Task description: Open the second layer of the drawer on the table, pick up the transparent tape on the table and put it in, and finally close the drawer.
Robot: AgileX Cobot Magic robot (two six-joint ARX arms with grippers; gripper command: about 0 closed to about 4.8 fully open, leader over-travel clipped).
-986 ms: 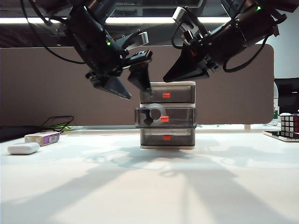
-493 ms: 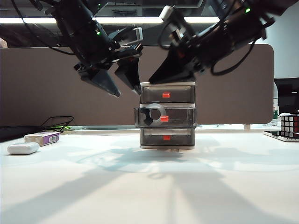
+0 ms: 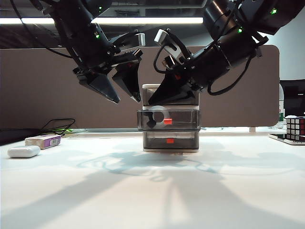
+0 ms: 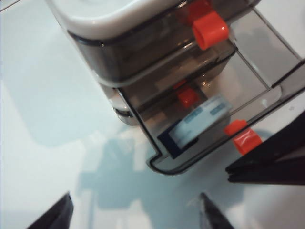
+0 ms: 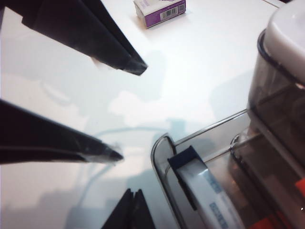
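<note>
My left gripper [image 3: 123, 98] hangs spread wide and empty left of the white-framed, smoky-grey drawer [image 3: 170, 117]; my right gripper [image 3: 153, 102] hides the top tier, its jaws unreadable there. The clear ring-shaped transparent tape [image 3: 157, 116] sits in the pulled-out second layer [image 3: 168, 119].

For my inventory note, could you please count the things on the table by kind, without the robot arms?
Drawer unit: 1
Tape roll, inside the open middle drawer: 1
White oval case: 1
Purple-and-white box: 1
Puzzle cube: 1
Flat phone-like device: 1
Total: 6
</note>
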